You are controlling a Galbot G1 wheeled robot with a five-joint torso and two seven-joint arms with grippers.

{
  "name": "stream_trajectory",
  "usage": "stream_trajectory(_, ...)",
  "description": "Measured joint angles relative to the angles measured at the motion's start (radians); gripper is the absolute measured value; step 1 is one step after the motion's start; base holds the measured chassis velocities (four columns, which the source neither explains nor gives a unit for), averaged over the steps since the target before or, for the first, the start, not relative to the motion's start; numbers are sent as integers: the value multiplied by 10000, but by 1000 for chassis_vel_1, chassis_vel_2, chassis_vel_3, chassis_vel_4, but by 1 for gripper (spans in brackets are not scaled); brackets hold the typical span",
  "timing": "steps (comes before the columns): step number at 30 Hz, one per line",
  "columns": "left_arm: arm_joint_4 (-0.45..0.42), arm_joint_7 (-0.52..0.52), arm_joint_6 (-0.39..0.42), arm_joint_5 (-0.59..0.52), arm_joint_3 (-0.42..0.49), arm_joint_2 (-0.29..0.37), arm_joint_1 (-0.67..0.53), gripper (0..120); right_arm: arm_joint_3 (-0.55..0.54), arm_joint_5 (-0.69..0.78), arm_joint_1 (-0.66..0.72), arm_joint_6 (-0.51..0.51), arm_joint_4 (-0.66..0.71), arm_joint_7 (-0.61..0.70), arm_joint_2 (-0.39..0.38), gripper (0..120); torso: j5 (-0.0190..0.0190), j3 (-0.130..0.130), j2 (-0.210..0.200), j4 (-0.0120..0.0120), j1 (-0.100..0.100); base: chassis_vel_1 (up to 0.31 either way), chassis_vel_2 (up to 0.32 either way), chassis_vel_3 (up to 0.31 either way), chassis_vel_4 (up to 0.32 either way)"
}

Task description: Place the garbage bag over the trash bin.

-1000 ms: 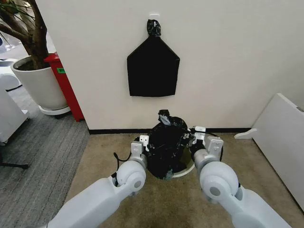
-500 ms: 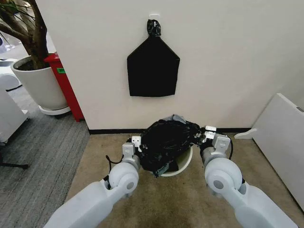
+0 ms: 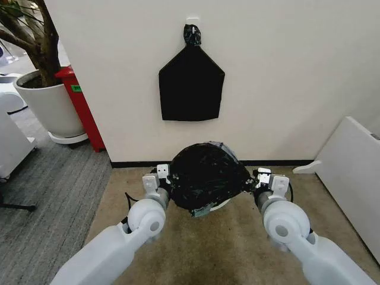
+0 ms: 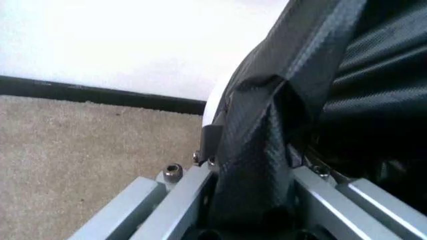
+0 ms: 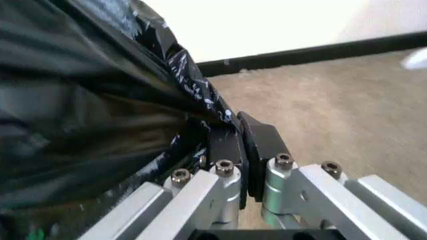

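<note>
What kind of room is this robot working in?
Probably an office or lab corner: short brown carpet meeting grey carpet tiles, a plain cream wall with black baseboard, and a large potted plant beside a red cabinet.

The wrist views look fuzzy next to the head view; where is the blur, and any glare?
Left wrist view: garbage bag soft, too close to the lens, wall washed out. Right wrist view: bag smeared, glints on its folds by the right tool. Head view: sharp, even light.
</note>
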Motion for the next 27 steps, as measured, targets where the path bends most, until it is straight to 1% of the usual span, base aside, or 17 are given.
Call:
stream_trajectory(2,-44,91,-26,-190,-133,19,69,0,81,-240,61,120,-332,-856,-132,0,-1,0,0,0,0,0,0,0,0)
stream_trajectory(3,-44,91,-26,-190,-133,19,69,0,81,-240,61,120,-332,-856,-132,0,-1,0,0,0,0,0,0,0,0)
stream_trajectory(4,-59,120,-38,-278,-175,27,91,0,81,-389,96,242,-470,-1177,-168,0,0,0,0,0,0,0,0,0,0)
stream_trajectory(8,-146,184,-75,-866,-384,38,178,0,-10,-1292,126,1031,-1023,-2689,-263,0,1,1,0,0,0,0,0,0,0)
stream_trajectory(11,-155,205,-75,-1092,-468,42,186,0,-56,-1465,101,1234,-1072,-2884,-221,0,0,0,0,0,0,0,0,0,0)
stream_trajectory(13,-114,241,-75,-1284,-536,36,175,0,-79,-1472,54,1319,-1043,-2848,-199,5,1,0,0,1,0,0,0,0,0)
stream_trajectory(16,192,182,-44,-2173,-766,-106,34,0,-22,-1361,-152,1672,-899,-2758,-246,20,1,0,0,0,0,0,0,0,0)
stream_trajectory(17,192,182,-44,-2173,-766,-106,34,0,-22,-1361,-152,1672,-899,-2758,-246,20,1,0,0,0,0,0,0,0,0)
stream_trajectory(20,613,97,104,-2883,-954,-235,-118,0,271,-1107,-391,2138,-791,-2751,-325,32,-1,1,0,0,0,0,0,0,0)
stream_trajectory(21,674,97,127,-2966,-969,-242,-139,0,348,-1001,-444,2210,-760,-2756,-339,36,0,0,0,-1,0,0,0,0,0)
stream_trajectory(22,839,126,173,-3103,-988,-246,-187,0,579,-635,-553,2339,-648,-2756,-359,42,-1,0,0,-1,0,0,0,0,0)
stream_trajectory(23,935,170,190,-3143,-989,-246,-209,0,725,-383,-610,2390,-562,-2749,-371,46,-2,0,0,-1,0,0,0,0,0)
stream_trajectory(24,935,170,190,-3143,-989,-246,-209,0,725,-383,-610,2390,-562,-2749,-371,46,-2,0,0,-1,0,0,0,0,0)
stream_trajectory(25,1006,199,198,-3181,-989,-246,-225,0,820,-239,-654,2426,-509,-2742,-381,49,-1,0,0,0,0,0,0,0,0)
stream_trajectory(27,1169,207,204,-3304,-995,-267,-280,0,1065,-25,-791,2527,-393,-2720,-414,57,-1,1,0,2,0,0,0,0,0)
